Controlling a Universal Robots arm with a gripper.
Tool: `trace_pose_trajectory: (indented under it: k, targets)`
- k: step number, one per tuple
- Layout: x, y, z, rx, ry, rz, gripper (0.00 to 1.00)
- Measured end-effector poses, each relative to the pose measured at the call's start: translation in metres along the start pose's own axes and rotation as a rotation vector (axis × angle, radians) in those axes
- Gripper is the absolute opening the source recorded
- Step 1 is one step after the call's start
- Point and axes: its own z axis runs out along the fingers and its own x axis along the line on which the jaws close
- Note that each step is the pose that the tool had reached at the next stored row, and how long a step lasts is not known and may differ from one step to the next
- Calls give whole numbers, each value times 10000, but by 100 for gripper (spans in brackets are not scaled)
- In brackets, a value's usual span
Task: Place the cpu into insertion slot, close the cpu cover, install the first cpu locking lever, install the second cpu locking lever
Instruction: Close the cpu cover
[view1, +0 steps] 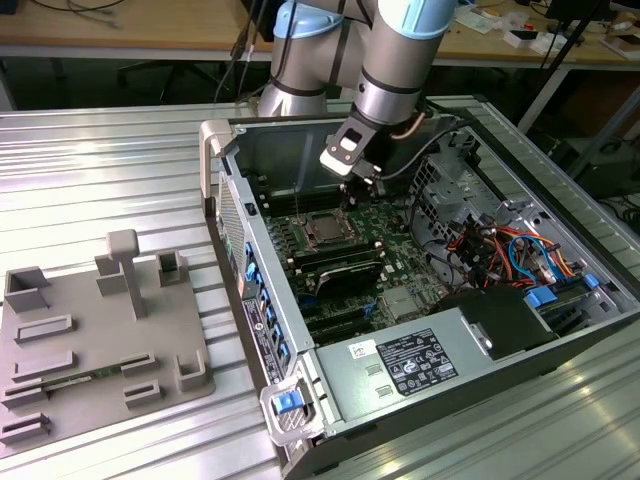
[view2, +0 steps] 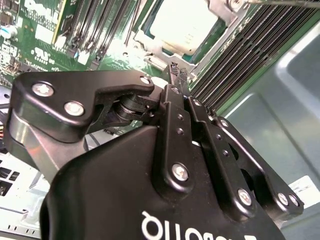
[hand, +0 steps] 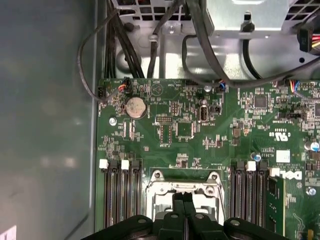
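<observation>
Gripper (view1: 357, 193), fingers pressed shut, sits at one o'clock of the seated cpu (view1: 325, 229) in the exterior view, where the power-supply label (view1: 415, 362) is too small to read, and the first wrist view shows a coin battery (hand: 134, 107).

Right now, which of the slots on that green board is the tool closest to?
The square, metal-rimmed insertion slot; the tool hovers at it, unlike the long black slots flanking it.

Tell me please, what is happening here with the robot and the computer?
A robot arm reaches into the open computer case. Its gripper, shut with nothing visible in it, is right beside the cpu. The cpu already lies on the green motherboard, with the cpu cover framing it. Contact cannot be judged.
</observation>
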Motion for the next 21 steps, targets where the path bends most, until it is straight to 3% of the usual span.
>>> trace_pose_trajectory:
  k: [5,9,12,16,21]
  targets:
    - [2,-96,-1,0,-1,-1,11]
    - [7,-296,1,0,0,1,11]
    - [9,-398,4,0,-1,1,11]
    - [11,-466,10,2,-2,-1,11]
    - [11,-467,11,1,-1,0,11]
